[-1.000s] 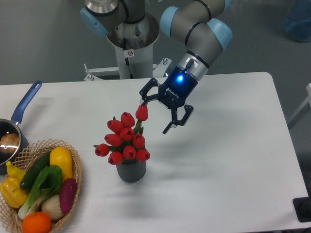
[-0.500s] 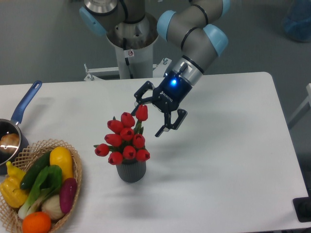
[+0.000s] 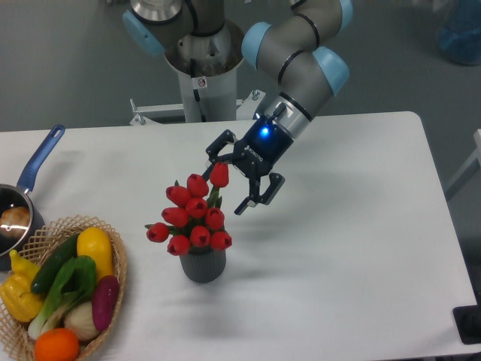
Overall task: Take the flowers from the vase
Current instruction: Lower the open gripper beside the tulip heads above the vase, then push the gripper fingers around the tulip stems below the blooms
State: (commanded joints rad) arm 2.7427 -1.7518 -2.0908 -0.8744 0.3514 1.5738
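Note:
The flowers (image 3: 194, 213), a bunch of red tulip buds with green leaves, stand in the vase (image 3: 203, 265), a small dark grey ribbed cylinder on the white table. My gripper (image 3: 225, 184) hovers at the bunch's upper right with its jaws open. One finger (image 3: 213, 154) is above and left of the topmost bud, the other finger (image 3: 253, 198) lower and to its right, so that bud lies between them. I see no contact with the flowers.
A wicker basket (image 3: 39, 237) of colourful vegetables sits at the front left. A steel saucepan (image 3: 16, 213) with a blue handle is at the left edge. The robot base (image 3: 201, 60) stands behind the table.
The gripper has moved slightly left and down toward the bunch, staying open. The flowers and vase have not moved.

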